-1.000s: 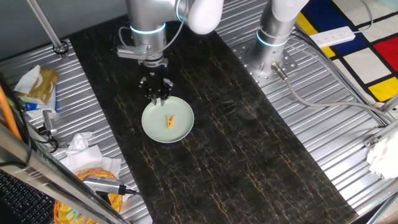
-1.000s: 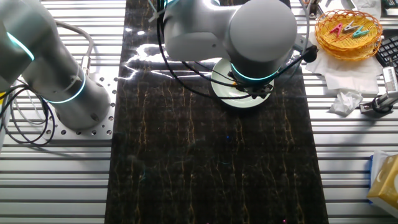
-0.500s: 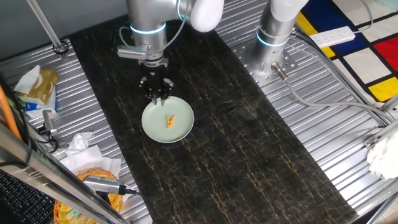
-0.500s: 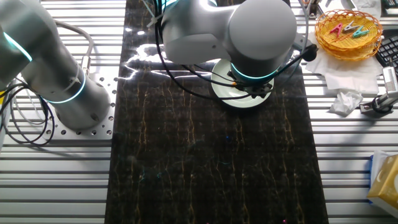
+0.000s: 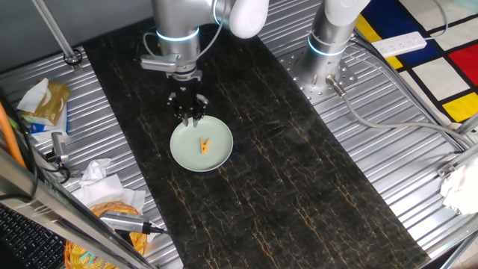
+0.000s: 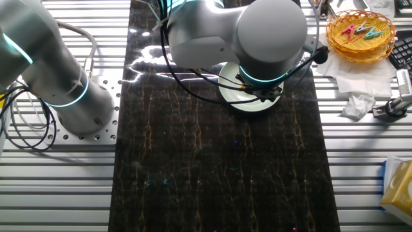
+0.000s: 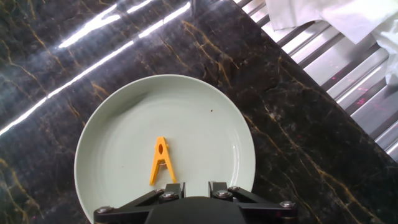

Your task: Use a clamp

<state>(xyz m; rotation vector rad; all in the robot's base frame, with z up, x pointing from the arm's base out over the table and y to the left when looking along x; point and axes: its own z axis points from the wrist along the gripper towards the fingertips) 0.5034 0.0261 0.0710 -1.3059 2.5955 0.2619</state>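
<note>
One orange clamp (image 7: 161, 162) lies flat near the middle of the pale green plate (image 7: 217, 112) on the dark marbled desk (image 5: 299, 187). Far right in the other fixed view, a wicker basket (image 6: 360, 37) holds coloured clips. Gripper (image 5: 190, 113) hovers over the plate's far edge, unmoved since before; it holds nothing.

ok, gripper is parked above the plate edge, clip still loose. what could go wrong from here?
1. The small orange-yellow V-shaped clamp lies flat on the round pale green plate, so the jaws may scrape the glaze or just push the clip along it.
2. The gripper hangs over the plate's rim rather than over the clip; a straight descent would likely miss it or tip the plate.
3. The other fixed view is blocked by the arm.
</note>
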